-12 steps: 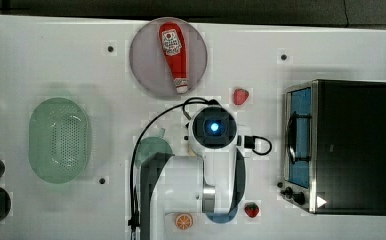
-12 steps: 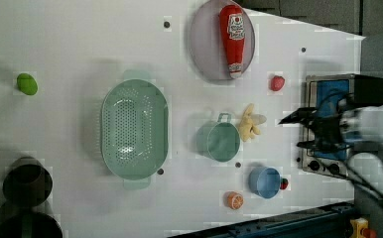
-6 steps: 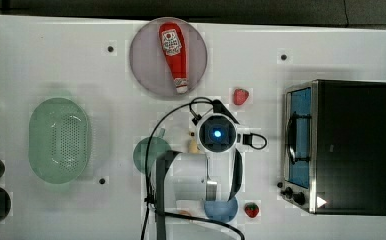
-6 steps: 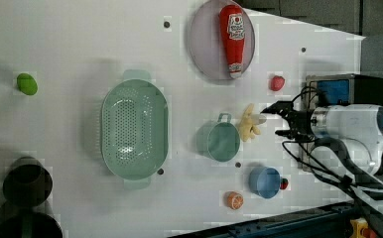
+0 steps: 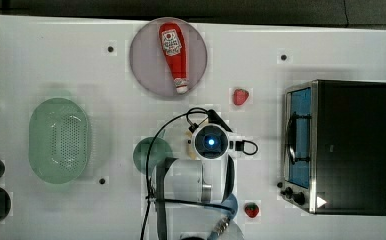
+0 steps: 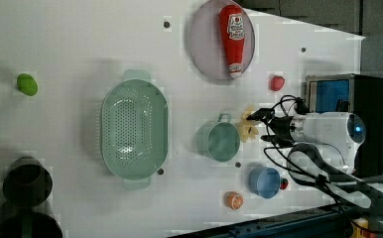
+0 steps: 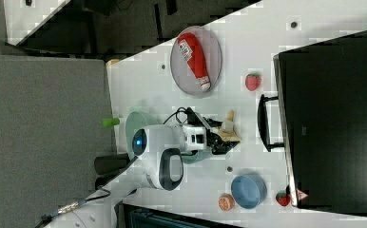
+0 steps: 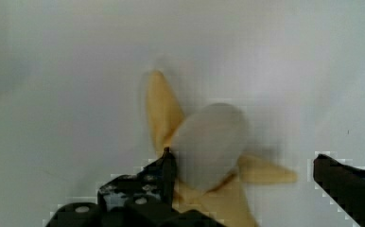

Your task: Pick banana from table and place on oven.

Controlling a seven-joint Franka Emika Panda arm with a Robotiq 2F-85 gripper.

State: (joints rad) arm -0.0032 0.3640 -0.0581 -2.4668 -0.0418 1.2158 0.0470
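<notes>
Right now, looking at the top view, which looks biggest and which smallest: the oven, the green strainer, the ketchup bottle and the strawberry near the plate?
Largest to smallest in the top view:
1. oven
2. green strainer
3. ketchup bottle
4. strawberry
The oven stands taller, so it sits nearer the camera, but the order is clear anyway.

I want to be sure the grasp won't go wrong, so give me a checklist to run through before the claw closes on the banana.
1. Claw open wide: ok, the two fingers stand apart in the wrist view.
2. Banana between the fingers: ok, its pale body lies in the gap, nearer one finger.
3. Banana resting on the table, not yet lifted: ok.
4. Green cup out of the way: cannot tell; in the left view it sits right beside the banana.
5. Oven top free for placing: ok, its black top is bare in the top view.
6. Claw low enough to grip: ok.
</notes>
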